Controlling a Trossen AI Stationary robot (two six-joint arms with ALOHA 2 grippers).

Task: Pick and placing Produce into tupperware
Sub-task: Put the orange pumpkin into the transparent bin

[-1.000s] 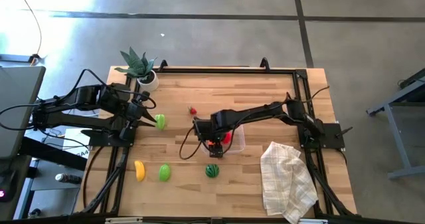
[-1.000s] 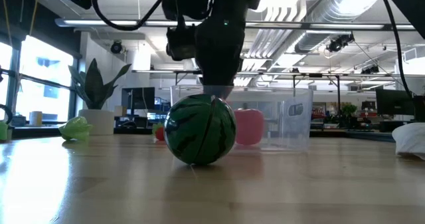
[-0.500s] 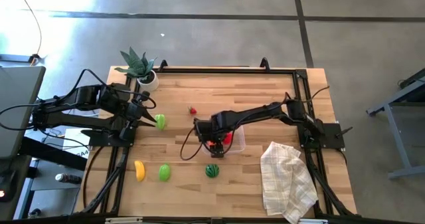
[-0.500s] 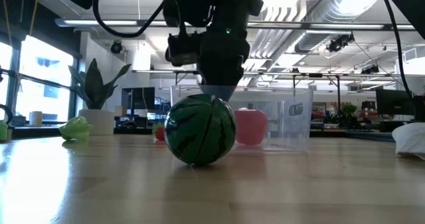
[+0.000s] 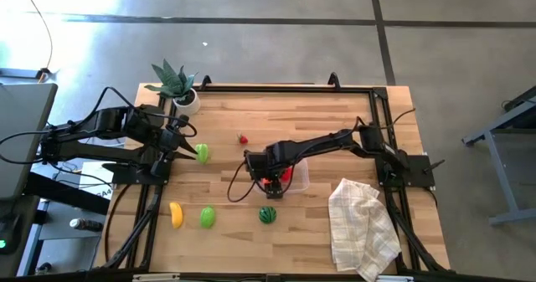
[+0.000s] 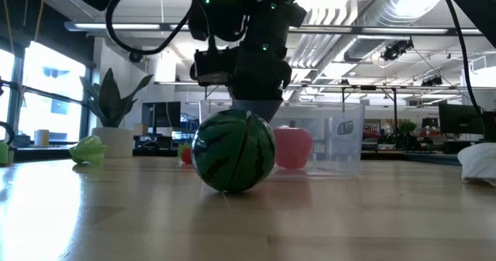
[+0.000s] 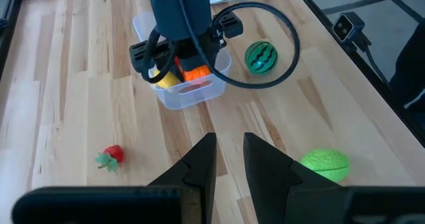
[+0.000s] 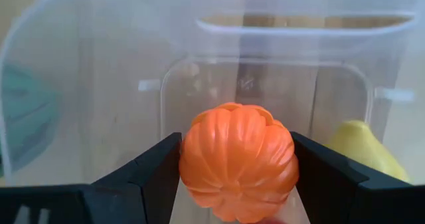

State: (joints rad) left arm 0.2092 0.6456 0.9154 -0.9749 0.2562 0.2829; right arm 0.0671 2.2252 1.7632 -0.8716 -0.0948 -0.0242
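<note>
The tupperware (image 5: 293, 175) sits mid-table (image 5: 335, 131), already holding a lemon (image 8: 362, 151) and something red. Left outside are the watermelon (image 5: 267, 214), banana (image 5: 176, 214), a green piece (image 5: 207, 217) and the little strawberry (image 5: 244, 138) (so under half done, I judge). The right tool (image 5: 270, 184) hangs over the box, clamped on an orange (image 8: 237, 159). The left tool (image 5: 191, 151) waits by another green piece (image 5: 203, 153), fingers narrow, empty.

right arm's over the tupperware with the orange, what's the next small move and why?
Probably open the right end effector: the orange sits between its fingers inside the clear tupperware, beside the lemon. Releasing should leave it in the container.
</note>
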